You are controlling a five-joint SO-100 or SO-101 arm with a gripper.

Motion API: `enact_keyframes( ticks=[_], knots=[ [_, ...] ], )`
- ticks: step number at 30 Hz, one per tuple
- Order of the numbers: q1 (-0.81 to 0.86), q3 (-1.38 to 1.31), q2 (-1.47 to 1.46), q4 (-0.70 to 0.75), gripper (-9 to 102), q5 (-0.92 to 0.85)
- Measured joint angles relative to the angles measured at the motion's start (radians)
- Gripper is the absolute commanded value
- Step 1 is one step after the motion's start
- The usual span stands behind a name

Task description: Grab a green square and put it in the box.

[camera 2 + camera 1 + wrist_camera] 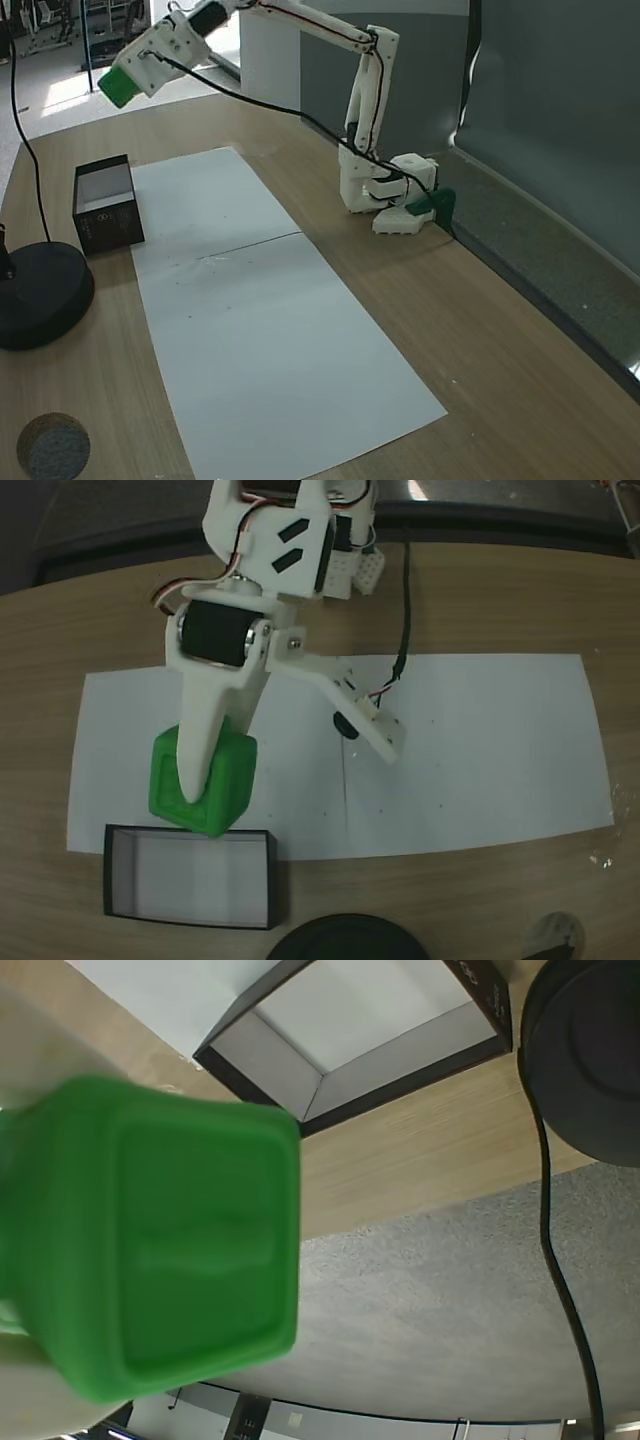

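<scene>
My white gripper is shut on the green square, a bright green rounded cube, and holds it up in the air. In a fixed view the green square hangs high above the table, beyond the box. The wrist view has the green square large at the left, with the box below it at the top of the picture. The box is a shallow tray with dark walls and a pale floor, and nothing lies in it.
A long white paper sheet covers the middle of the wooden table. A round black disc with a black cable stands close to the box. The arm's base sits at the table's far edge, by a grey wall.
</scene>
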Motion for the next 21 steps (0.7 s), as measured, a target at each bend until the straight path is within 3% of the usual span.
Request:
enact_keyframes(
  ticks=[10,18,21],
  knots=[
    [0.057,0.002,-0.362,-0.293,7,0.000],
    [0.114,-0.014,-0.531,-0.316,7,0.000],
    [0.115,-0.018,-0.545,-0.316,17,0.000]
  ],
)
